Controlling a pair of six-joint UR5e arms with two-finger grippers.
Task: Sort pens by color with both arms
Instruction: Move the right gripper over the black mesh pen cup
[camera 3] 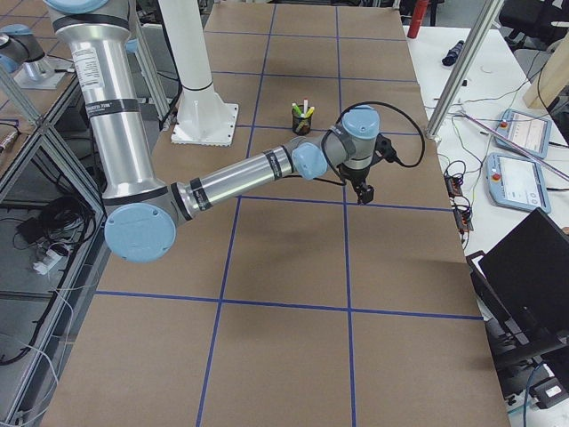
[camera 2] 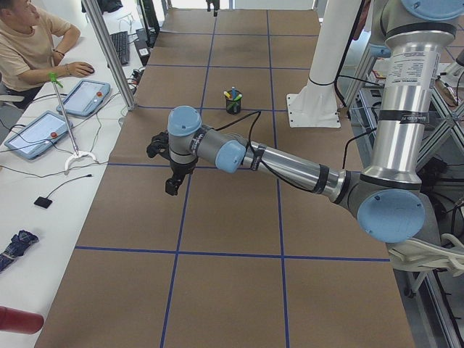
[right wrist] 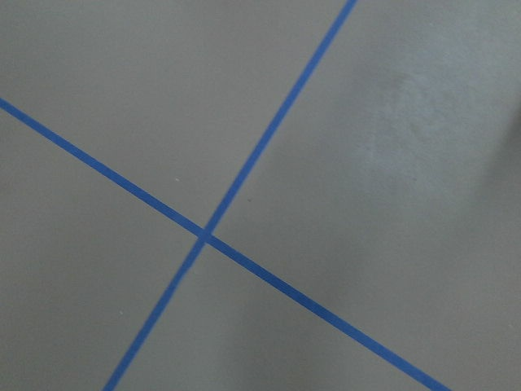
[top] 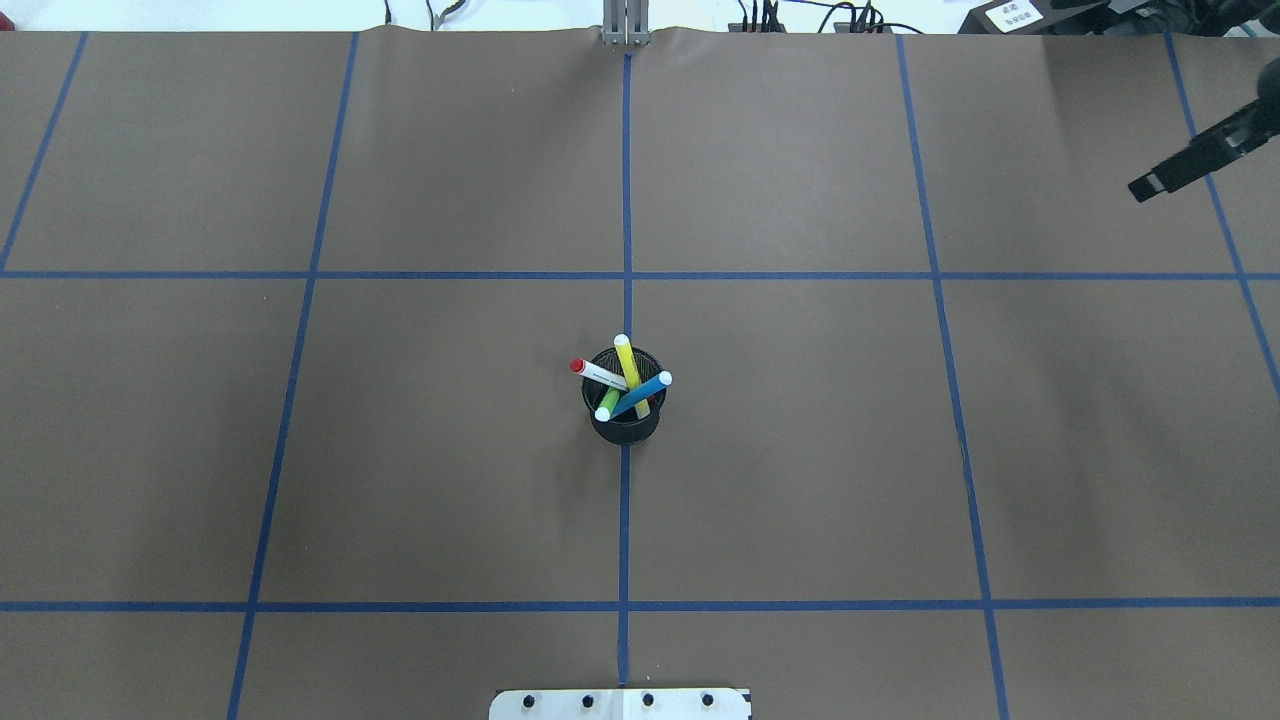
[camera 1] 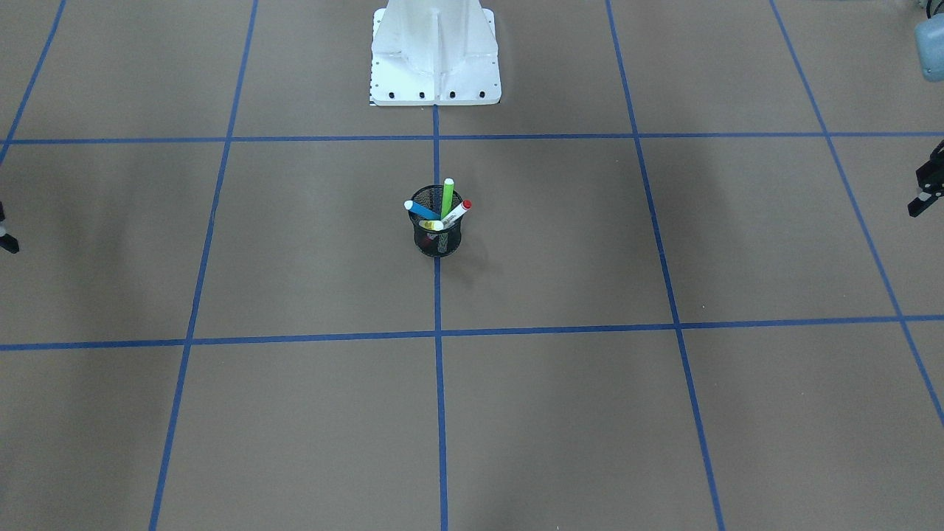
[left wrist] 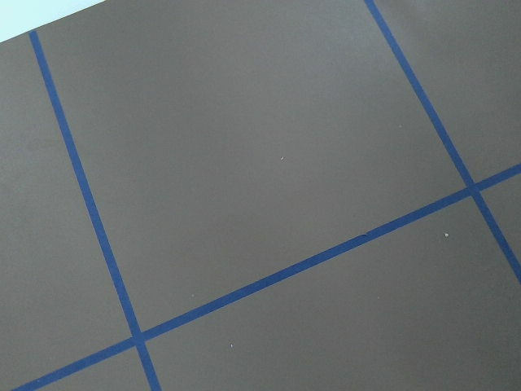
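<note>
From where I stand, the left arm [camera 2: 275, 163] and the right arm [camera 3: 240, 182] both stretch out low over the brown table [camera 1: 664, 413], with their wrists turned down. The left gripper [camera 1: 920, 203] hangs at the right edge of the front-facing view. The right gripper [top: 1148, 186] sits in the overhead view's upper right. I can't tell how far either is open. A blue pen [top: 640, 395], green pen [camera 1: 447, 195], yellow pen [top: 630, 365] and white pen with red ends [top: 598, 373] lean in a black mesh cup [camera 1: 438, 240] at mid-frame, well apart from both grippers.
</note>
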